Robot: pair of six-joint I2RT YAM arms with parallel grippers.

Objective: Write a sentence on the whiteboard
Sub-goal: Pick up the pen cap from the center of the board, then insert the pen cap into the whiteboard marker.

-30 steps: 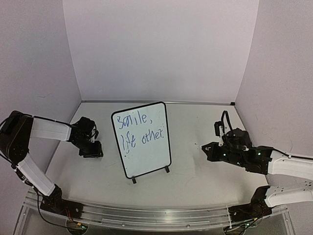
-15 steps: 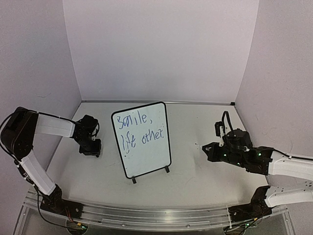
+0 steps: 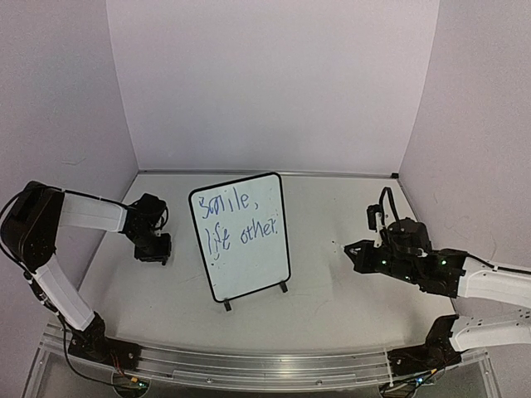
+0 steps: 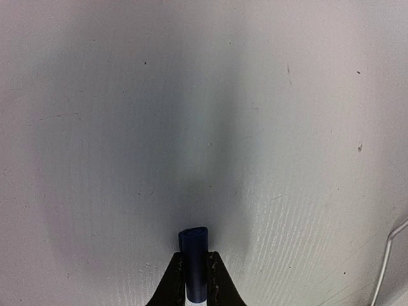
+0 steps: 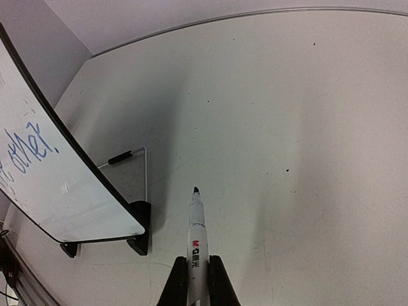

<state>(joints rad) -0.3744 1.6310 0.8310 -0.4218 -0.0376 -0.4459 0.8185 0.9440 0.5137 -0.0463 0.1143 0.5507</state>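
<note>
The whiteboard point(image 3: 249, 265) stands upright at the table's middle on two black feet. The sentence point(image 3: 239, 220) is on it in blue, in two lines. My left gripper point(image 3: 154, 251) is low over the table left of the board, pointing down. In the left wrist view it point(image 4: 194, 260) is shut on a dark blue marker cap point(image 4: 194, 242). My right gripper point(image 3: 354, 252) hovers right of the board. The right wrist view shows it point(image 5: 197, 260) shut on a white uncapped marker point(image 5: 197, 233), tip pointing away from the jaws, with the whiteboard point(image 5: 64, 197) off to the left.
A wire stand point(image 5: 131, 155) props the board from behind, and a black foot point(image 5: 141, 224) sits at the board's corner. Pale walls close in the table at the back and both sides. A metal rail point(image 3: 249, 365) runs along the near edge.
The left gripper's jaws have closed onto the blue cap, and the left arm has drawn in slightly. The right arm with the marker has barely moved.
</note>
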